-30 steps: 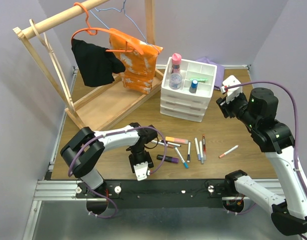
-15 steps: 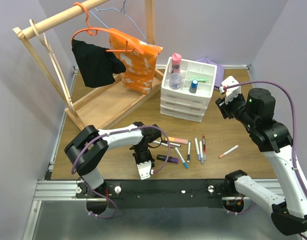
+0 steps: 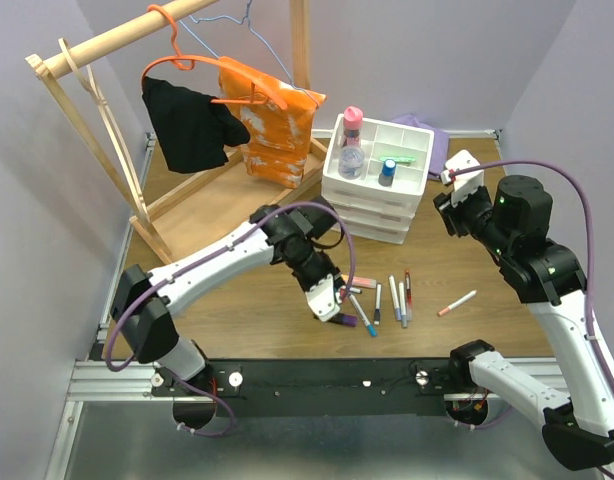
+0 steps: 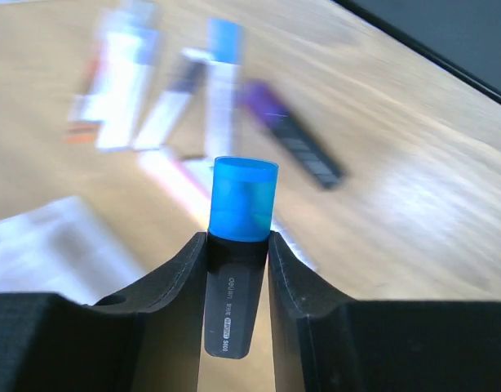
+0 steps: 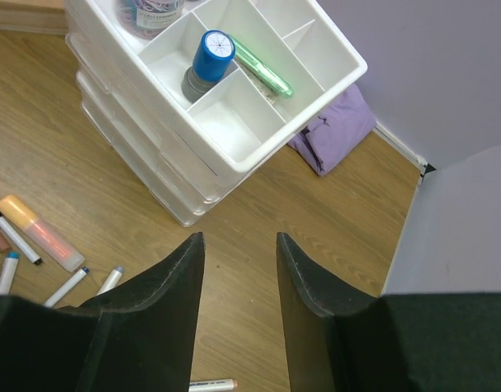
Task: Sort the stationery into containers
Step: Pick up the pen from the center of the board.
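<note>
Only the left wrist view shows the grip: the left pincer pinches a dark-bodied highlighter, whose blue cap pokes out past the fingertips. From overhead, that arm stretches forward and bends down, with the loose pens on the worktop just beside the pincer. The right pincer, raised on a bent arm, is spread with nothing between its fingers. The tray lies ahead of and below it.
</note>
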